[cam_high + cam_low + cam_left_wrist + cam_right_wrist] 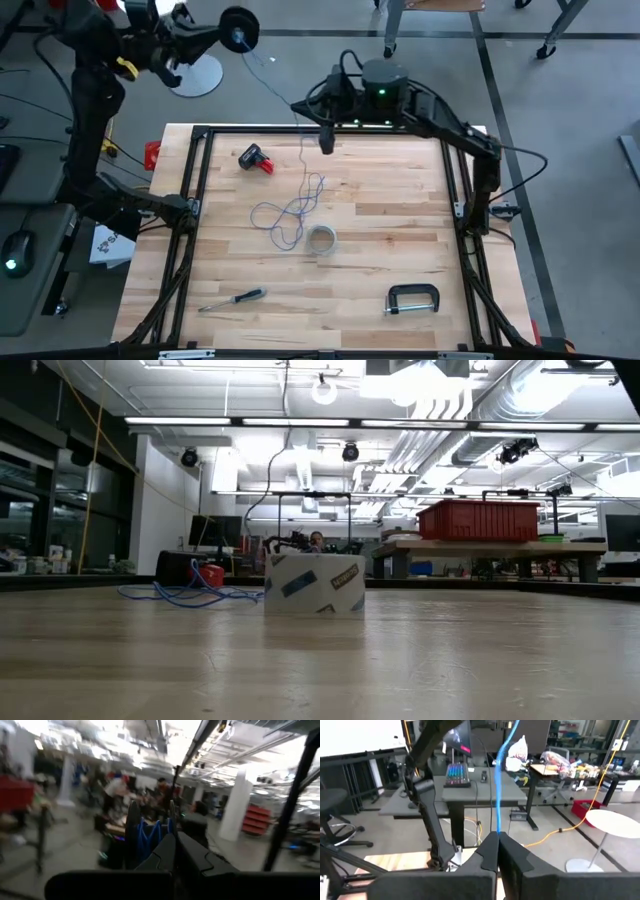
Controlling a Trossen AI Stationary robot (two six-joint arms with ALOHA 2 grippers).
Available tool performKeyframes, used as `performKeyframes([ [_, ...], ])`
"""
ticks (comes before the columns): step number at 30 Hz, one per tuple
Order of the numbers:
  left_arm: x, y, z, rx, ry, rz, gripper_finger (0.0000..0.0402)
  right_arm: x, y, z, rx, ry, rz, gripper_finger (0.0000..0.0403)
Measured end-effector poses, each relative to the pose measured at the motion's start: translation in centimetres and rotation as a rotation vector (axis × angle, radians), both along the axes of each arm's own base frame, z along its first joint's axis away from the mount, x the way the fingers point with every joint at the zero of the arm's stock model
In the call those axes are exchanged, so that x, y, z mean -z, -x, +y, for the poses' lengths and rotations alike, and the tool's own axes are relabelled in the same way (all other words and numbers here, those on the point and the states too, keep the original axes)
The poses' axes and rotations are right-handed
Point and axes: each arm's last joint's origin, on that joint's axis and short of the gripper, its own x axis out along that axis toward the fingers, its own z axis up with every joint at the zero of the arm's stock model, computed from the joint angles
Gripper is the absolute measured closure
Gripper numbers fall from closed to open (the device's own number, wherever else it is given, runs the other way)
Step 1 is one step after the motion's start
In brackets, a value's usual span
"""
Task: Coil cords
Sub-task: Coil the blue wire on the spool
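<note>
- Mostly your blue cord lies in loose loops on the middle of the wooden table; one strand climbs off the far edge toward the upper left.
- Your right gripper hangs over the table's far edge, its fingers pressed together on the blue cord, which in the right wrist view rises straight up out of the closed fingertips.
- Your left gripper is off the table at the far left, raised, clamping a black spool; the left wrist view shows blue cord wound between the spool's flanges.
- Just beside the loops on the near side stands a roll of tape.
- Farther out you have a red and black tool near the far left corner, a screwdriver at near left and a C-clamp at near right.
</note>
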Motion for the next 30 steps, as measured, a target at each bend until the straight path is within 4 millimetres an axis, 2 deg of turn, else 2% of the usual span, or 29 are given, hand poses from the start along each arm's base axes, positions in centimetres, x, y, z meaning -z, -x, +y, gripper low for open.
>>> performKeyframes([
  [9,1.6,0.0,0.7,0.156,0.255,0.12,0.0401,-2.8,3.4,0.7,-0.002,0.045,-0.074,0.0403],
  [15,1.6,-0.8,1.2,0.265,0.316,0.127,0.0401,-3.5,3.9,0.7,0.0,0.069,-0.116,0.0403],
  [20,0.8,-1.4,1.8,0.273,0.26,0.065,0.0401,-3.4,3.5,0.8,-0.033,0.068,-0.127,0.0403],
  [24,-0.3,-1.8,1.9,0.309,0.203,-0.014,0.0401,-2.2,1.9,0.5,-0.026,0.065,-0.106,0.0395],
  [27,-1.0,-2.0,1.8,0.34,0.149,-0.067,0.0401,-1.7,0.8,0.2,-0.027,0.073,-0.122,0.0363],
  [30,-1.5,-2.2,1.3,0.358,0.102,-0.109,0.0401,-1.1,-0.3,0.0,-0.022,0.063,-0.139,0.0308],
])
